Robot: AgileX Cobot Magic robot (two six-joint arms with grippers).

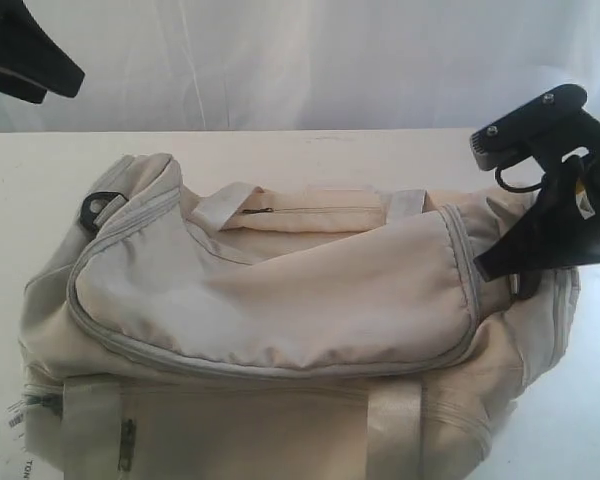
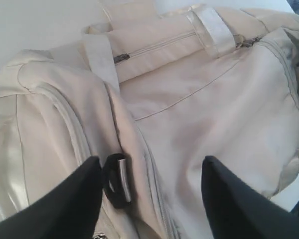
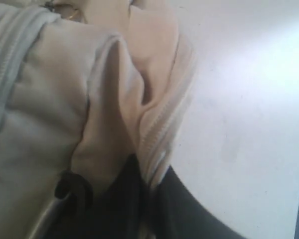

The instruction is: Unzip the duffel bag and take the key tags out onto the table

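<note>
The cream duffel bag [image 1: 280, 290] lies on the white table [image 1: 40, 190], and its grey main zipper [image 1: 180, 355] looks closed. My right gripper [image 1: 505, 268] is at the bag's right end. In the right wrist view, the right gripper [image 3: 152, 191] is shut on a fold of cream fabric with zipper tape [image 3: 157, 144]. My left gripper [image 1: 40, 60] hangs raised at the far left. In the left wrist view, the left gripper [image 2: 150, 167] is open above the bag's left end, beside a black D-ring [image 2: 114, 179]. The key tags are hidden.
A zipped side pocket [image 1: 310, 211] runs along the bag's far side between pale webbing straps [image 2: 214, 25]. Another strap [image 1: 395, 425] crosses the near side. A white backdrop stands behind the table. Bare tabletop [image 3: 249, 99] lies just past the bag's right end.
</note>
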